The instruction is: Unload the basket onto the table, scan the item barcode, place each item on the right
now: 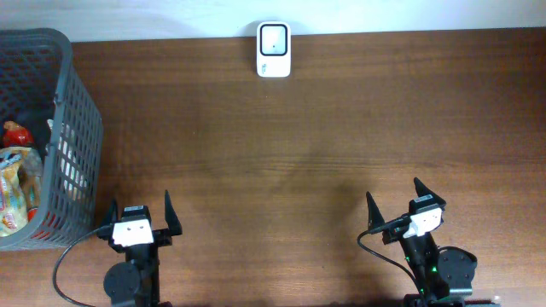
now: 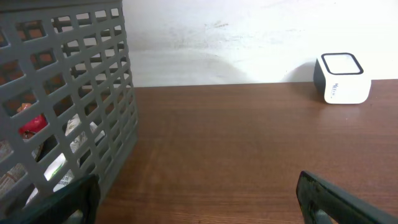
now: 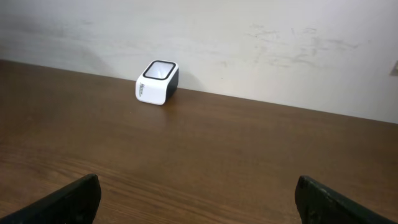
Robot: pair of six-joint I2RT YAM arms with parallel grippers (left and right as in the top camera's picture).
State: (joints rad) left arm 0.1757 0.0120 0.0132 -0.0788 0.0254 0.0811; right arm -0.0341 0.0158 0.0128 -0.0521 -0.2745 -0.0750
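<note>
Items (image 1: 15,183) half behind basket (image 1: 78,136) wall

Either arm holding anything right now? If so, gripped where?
Nothing is held. The left gripper and right gripper both stand with jaws wide open and empty over the table. The packaged items sit in the basket, untouched.

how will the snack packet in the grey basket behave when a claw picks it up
The snack packet looks like glossy film, so probably light, floppy and somewhat slippery. It lies low inside the grey basket, so it may snag coming out.
</note>
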